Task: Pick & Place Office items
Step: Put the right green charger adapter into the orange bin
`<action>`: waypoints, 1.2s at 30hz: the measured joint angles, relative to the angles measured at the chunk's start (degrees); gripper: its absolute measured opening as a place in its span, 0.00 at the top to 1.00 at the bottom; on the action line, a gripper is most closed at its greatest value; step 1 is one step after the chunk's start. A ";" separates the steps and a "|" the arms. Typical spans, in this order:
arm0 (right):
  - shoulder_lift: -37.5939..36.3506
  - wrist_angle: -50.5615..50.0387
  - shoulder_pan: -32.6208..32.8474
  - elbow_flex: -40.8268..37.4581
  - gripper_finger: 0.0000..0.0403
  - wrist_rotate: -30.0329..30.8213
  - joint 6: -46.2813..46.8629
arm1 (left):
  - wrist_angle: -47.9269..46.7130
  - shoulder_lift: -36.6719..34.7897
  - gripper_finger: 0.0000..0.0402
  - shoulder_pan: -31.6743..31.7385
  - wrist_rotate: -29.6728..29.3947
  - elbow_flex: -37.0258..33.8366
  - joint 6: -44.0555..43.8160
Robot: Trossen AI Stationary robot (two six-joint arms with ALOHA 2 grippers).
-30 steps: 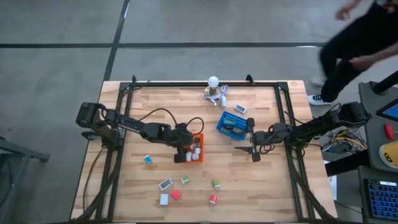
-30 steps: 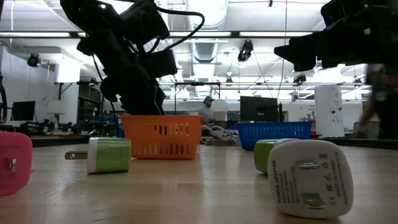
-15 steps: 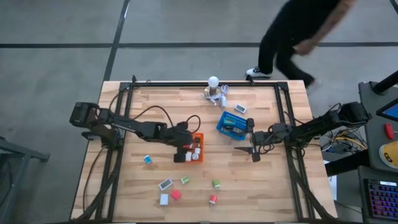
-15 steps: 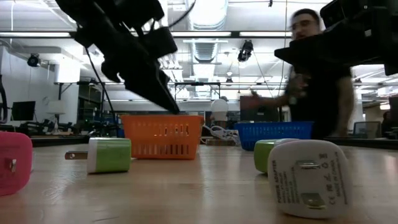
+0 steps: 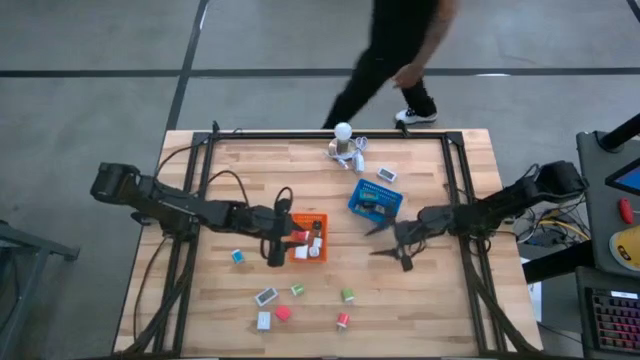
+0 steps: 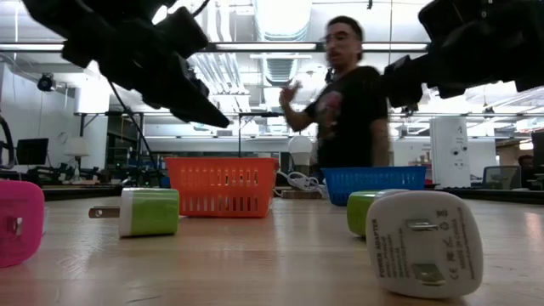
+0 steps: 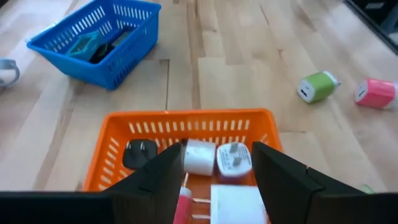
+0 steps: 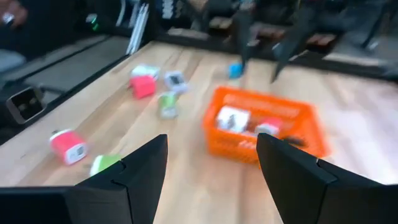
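The orange basket (image 5: 308,238) holds several office items: a black plug (image 7: 140,154), white chargers (image 7: 200,157) and a red piece (image 7: 185,202). My left gripper (image 5: 274,248) hangs open just left of it, above the table, with nothing between its fingers. My right gripper (image 5: 378,243) hovers open and holding nothing in front of the blue basket, right of the orange basket, pointing left. Loose items lie on the wood nearer the front: a teal one (image 5: 238,256), green ones (image 5: 347,295), a red one (image 5: 283,313) and white ones (image 5: 263,320).
A white bulb cluster with cables (image 5: 343,140) sits at the far edge, with a small item (image 5: 386,175) near it. A person (image 5: 395,50) walks past beyond the far edge. In the low view a white adapter (image 6: 425,242), a green charger (image 6: 149,212) and a pink one (image 6: 17,221) lie close.
My left gripper has risen out of the orange basket and tipped from steeply down to a shallower slant. My right gripper has moved only a little. The person has walked leftward along the far side.
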 joint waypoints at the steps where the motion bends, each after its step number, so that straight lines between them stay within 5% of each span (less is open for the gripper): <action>1: 1.25 -1.73 0.83 1.28 0.39 0.00 0.53 | 0.59 -0.69 0.51 -0.27 -0.06 -0.92 -0.59; 16: 20.90 -40.04 10.81 29.41 0.18 -0.51 11.88 | 9.74 -7.25 0.51 -2.44 -3.05 -9.92 -1.10; 36: 36.77 -67.06 17.07 53.47 0.19 1.77 9.66 | 11.85 -7.50 0.51 -4.38 -7.52 -10.08 2.82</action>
